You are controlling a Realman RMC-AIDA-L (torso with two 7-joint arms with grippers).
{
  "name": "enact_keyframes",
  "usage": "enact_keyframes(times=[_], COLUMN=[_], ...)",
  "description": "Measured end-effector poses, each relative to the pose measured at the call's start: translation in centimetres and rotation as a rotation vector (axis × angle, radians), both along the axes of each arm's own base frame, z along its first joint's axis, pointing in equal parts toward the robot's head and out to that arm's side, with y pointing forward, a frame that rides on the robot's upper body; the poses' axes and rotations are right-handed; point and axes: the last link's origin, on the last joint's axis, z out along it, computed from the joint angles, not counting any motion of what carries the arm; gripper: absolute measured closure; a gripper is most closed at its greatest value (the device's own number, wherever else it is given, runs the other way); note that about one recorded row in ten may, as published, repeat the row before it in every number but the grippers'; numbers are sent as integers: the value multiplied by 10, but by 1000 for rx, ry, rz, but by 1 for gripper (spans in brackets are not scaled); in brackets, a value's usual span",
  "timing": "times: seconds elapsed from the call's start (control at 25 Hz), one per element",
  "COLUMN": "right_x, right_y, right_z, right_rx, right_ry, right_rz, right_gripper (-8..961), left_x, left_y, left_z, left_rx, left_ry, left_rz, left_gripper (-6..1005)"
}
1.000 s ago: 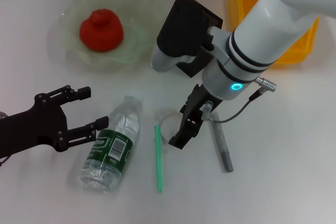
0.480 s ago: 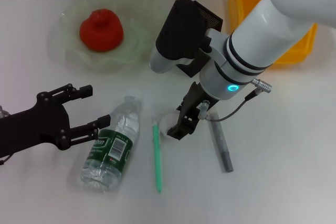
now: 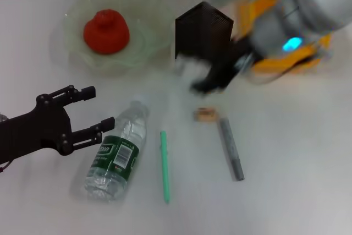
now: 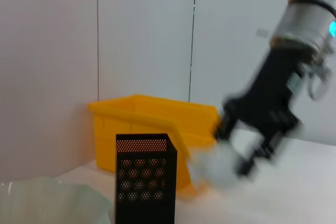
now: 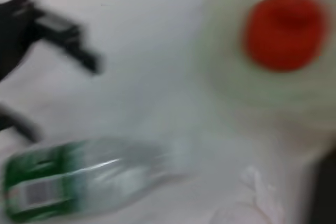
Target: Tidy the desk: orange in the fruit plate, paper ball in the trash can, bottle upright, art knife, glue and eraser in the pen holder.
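Your right gripper (image 3: 212, 83) has swung up off the table toward the trash can (image 3: 308, 48), clenched on the paper ball (image 4: 218, 163), uncovering the eraser (image 3: 206, 115) beneath. That ball is light and crushable, so a gentle pinch suffices. The head and left wrist views show it between the fingers. Your left gripper (image 3: 91, 111) waits spread beside the bottle (image 3: 118, 149).

White right arm (image 3: 308, 9) with cyan light; black left end effector (image 3: 82, 115).
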Motion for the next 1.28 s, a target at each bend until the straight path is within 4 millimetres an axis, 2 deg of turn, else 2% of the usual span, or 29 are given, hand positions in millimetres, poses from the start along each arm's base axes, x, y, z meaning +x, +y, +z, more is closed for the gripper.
enact_keyframes(times=[0.12, 0.24, 0.32, 0.4, 0.48, 0.52, 0.72, 0.88, 1.08, 1.2, 1.28], right_x=[9, 26, 41, 57, 73, 89, 104, 110, 108, 101, 99], right_y=[15, 31, 39, 48, 55, 63, 72, 74, 73, 63, 45], right_z=[45, 90, 110, 120, 122, 120, 111, 108, 110, 115, 118], right_rx=[170, 336, 407, 454, 492, 526, 567, 583, 584, 560, 517], right_ry=[13, 55, 89, 108, 120, 131, 147, 151, 216, 310, 375], right_rz=[-14, -47, -82, -104, -133, -165, -170, -183, -174, -145, -106], right_gripper=[427, 425, 418, 412, 406, 403, 387, 374, 358, 240, 162], left_x=[1, 4, 5, 6, 7, 8, 14, 19, 22, 25, 28], left_y=[-1, -1, 0, 0, 0, 1, 4, 6, 9, 9, 8], left_z=[0, -1, -2, -3, -4, -5, -8, -5, -4, -3, 0], left_rx=[-1, -1, -4, -6, -12, -15, -32, -28, -16, -18, -23], left_ry=[-8, -22, -27, -29, -32, -33, -63, -111, -149, -154, -171], left_rz=[-5, -10, -10, -13, -18, -19, -25, -19, -18, -33, -45], left_gripper=[214, 214, 214, 214, 214, 214, 214, 214, 214, 214, 214])
